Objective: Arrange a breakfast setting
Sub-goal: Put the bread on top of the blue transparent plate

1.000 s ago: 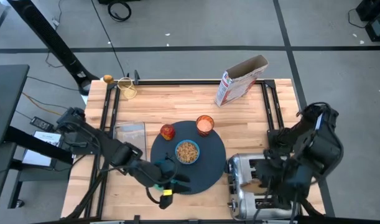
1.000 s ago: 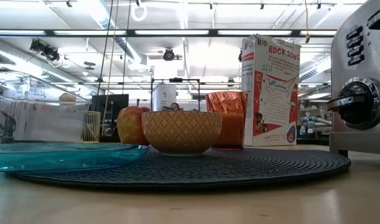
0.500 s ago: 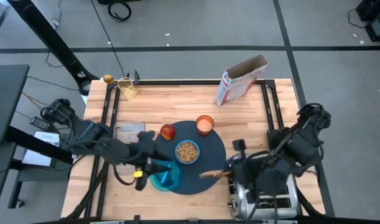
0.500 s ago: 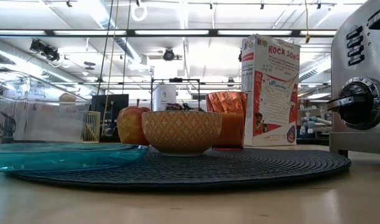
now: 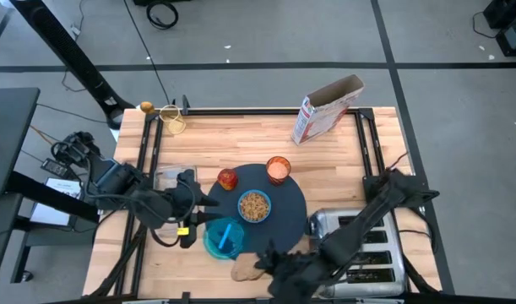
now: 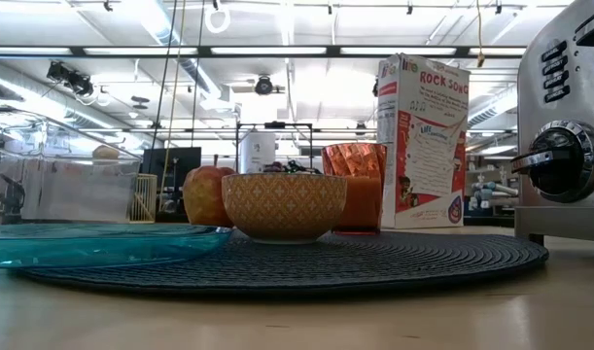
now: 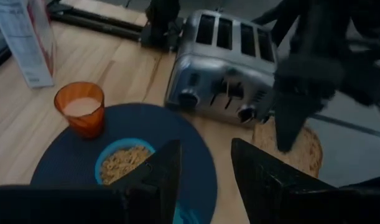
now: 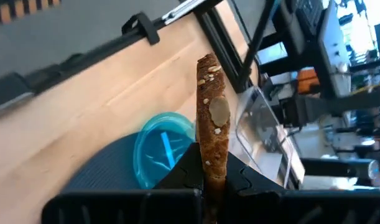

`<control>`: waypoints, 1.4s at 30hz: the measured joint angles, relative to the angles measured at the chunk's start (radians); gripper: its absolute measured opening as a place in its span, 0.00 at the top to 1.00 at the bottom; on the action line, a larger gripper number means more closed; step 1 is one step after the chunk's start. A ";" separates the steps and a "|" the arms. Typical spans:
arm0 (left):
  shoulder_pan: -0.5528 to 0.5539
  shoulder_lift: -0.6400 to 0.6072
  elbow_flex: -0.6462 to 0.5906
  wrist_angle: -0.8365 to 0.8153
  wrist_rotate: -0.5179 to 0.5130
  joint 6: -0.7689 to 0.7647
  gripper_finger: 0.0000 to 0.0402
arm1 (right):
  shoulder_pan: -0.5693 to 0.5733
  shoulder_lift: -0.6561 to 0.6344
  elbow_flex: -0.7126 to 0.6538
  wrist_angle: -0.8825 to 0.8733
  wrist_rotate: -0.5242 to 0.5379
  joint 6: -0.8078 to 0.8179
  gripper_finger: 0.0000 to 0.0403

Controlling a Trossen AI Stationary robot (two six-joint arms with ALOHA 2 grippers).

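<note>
The dark-grey mat (image 5: 287, 221) lies mid-table and carries the blue bowl (image 5: 254, 205) of cereal, the orange cup (image 5: 278, 170) and the apple (image 5: 228, 178). The teal plate (image 5: 215, 245) rests half on the mat's near-left edge. My right gripper (image 5: 263, 264) is shut on the toast slice (image 5: 246, 269), just to the near side of the plate by the table's front edge. My left gripper (image 5: 207, 209) hovers open and empty left of the bowl. A blue spoon lies in the plate. My right gripper pinches the toast by one end (image 8: 212, 163) between its two fingers, one on each broad face. The fingers reach in from the table's right, slanting down. The slice sticks out past the fingertips toward the left, broad face up; whether it touches the table I cannot tell.
The chrome toaster (image 5: 363, 245) stands at the near right under my right arm. A cereal box (image 5: 325, 110) stands at the far edge. A clear tray (image 5: 175, 179) lies left of the mat. Bare wood shows along the far half of the table.
My right gripper has carried the toast from over the toaster, down and toward the near-left, across the mat's near edge, rolling its wrist so the slice turned broad face up. My left gripper has drawn back from the plate toward the far left and risen; the plate stays put.
</note>
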 joint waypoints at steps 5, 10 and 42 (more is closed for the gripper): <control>-0.020 0.000 0.000 -0.015 -0.002 -0.015 0.63 | -0.028 0.123 0.000 0.097 0.036 -0.067 0.97; -0.025 0.006 0.000 -0.016 0.000 -0.014 0.63 | -0.060 0.242 0.000 0.154 0.102 -0.128 0.97; -0.024 0.005 0.000 -0.009 -0.030 -0.063 0.63 | -0.229 0.390 0.001 0.246 0.032 -0.198 0.95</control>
